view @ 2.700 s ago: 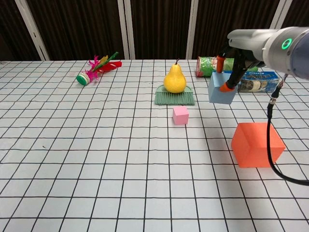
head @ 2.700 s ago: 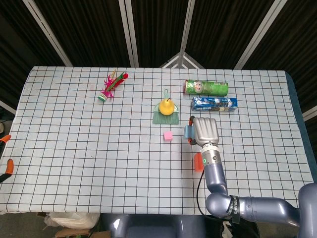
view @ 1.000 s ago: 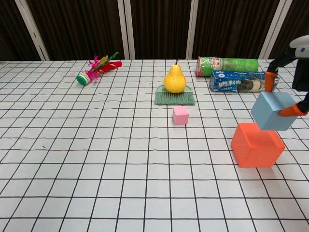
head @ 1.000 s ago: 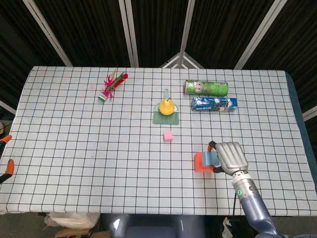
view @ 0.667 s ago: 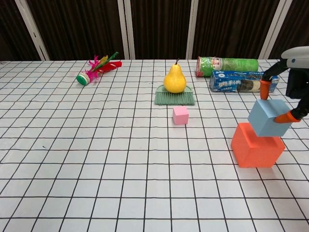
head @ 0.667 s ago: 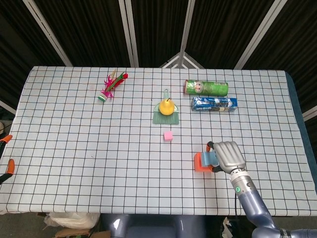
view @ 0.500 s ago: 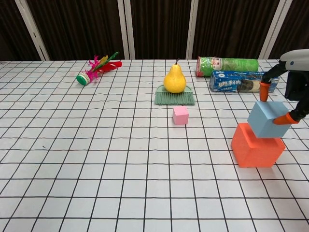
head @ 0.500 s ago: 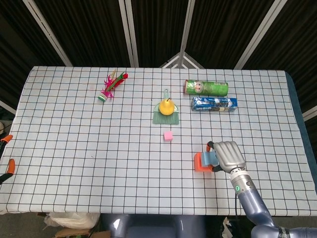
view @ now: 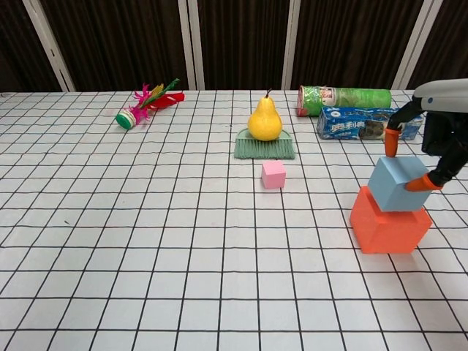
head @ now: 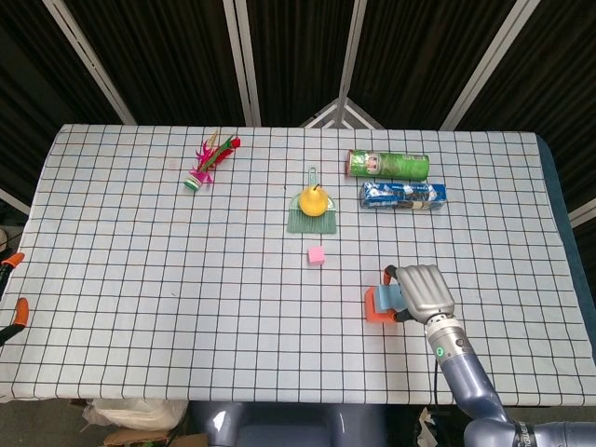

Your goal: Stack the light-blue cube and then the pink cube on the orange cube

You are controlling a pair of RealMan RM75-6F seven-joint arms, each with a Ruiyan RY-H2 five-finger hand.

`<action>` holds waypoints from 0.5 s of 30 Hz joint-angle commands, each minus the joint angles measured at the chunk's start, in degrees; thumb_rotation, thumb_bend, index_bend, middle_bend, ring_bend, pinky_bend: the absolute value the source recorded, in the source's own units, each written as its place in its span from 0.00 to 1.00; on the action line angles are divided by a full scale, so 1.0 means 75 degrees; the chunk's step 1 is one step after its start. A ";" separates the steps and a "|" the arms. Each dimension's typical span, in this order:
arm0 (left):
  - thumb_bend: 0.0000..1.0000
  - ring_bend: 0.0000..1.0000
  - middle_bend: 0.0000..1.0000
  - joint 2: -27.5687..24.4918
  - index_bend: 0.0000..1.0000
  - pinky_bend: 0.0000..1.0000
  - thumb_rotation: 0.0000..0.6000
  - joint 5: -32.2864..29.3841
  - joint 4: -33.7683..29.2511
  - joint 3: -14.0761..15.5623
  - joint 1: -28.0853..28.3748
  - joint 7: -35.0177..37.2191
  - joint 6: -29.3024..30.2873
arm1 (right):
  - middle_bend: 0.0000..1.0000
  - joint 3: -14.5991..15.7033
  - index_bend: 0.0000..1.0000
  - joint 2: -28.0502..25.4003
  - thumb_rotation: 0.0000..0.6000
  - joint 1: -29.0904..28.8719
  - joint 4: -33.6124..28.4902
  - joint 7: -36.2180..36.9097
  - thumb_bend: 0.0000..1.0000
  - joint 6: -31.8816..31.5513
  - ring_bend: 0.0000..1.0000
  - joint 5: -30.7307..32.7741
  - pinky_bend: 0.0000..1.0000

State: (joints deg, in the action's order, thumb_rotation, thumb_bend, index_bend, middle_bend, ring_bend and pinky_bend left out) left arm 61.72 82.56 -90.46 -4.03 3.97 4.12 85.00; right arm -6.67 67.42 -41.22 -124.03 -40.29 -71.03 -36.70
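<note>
Setting the light-blue cube (view: pixel 396 183) down on the orange cube (view: pixel 387 221), first layer pretty much there.

The light-blue cube is pinched by the right robot hand (view: pixel 437 144) between orange-tipped fingertips (view: pixel 391 144) at its far edge and near right corner, probably so the underside is left free to meet the orange cube's top. It looks seated or very nearly seated, turned a bit askew to the block below, though contact can't be confirmed from either view. In the head view the same robot hand (head: pixel 424 291) is seen over the stack near the right front of the tabletop (head: pixel 140 279). The pink cube (view: pixel 273 175) is left on the cloth, well apart to the left, just in front of the pear (view: pixel 265 118) and brush (view: pixel 264 148). The left robot hand is partly in view at the left edge of the head view. A release would be needed next; a tilted block could slide off.
</note>
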 commanded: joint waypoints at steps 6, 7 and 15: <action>0.60 0.00 0.04 -0.0027 0.11 0.00 1.00 -0.0035 -0.0036 0.0000 0.0001 0.0002 -0.0034 | 1.00 0.0083 0.50 -0.0026 1.00 0.0021 -0.0108 -0.0013 0.38 -0.0107 1.00 0.0005 0.97; 0.60 0.00 0.04 -0.0024 0.11 0.00 1.00 -0.0020 -0.0036 0.0007 0.0003 -0.0004 -0.0033 | 1.00 0.0084 0.50 -0.0025 1.00 0.0021 -0.0107 -0.0010 0.38 -0.0115 1.00 0.0006 0.97; 0.60 0.00 0.04 -0.0021 0.11 0.00 1.00 -0.0009 -0.0040 0.0001 -0.0012 -0.0003 0.0014 | 1.00 0.0087 0.50 0.0020 1.00 -0.0025 0.0005 0.0016 0.38 -0.0076 1.00 0.0116 0.97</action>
State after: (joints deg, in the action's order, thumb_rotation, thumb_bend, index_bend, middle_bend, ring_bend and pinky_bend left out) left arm 61.56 82.49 -90.77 -4.02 3.88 4.09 85.10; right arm -6.05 67.53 -41.39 -124.09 -40.19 -71.65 -35.94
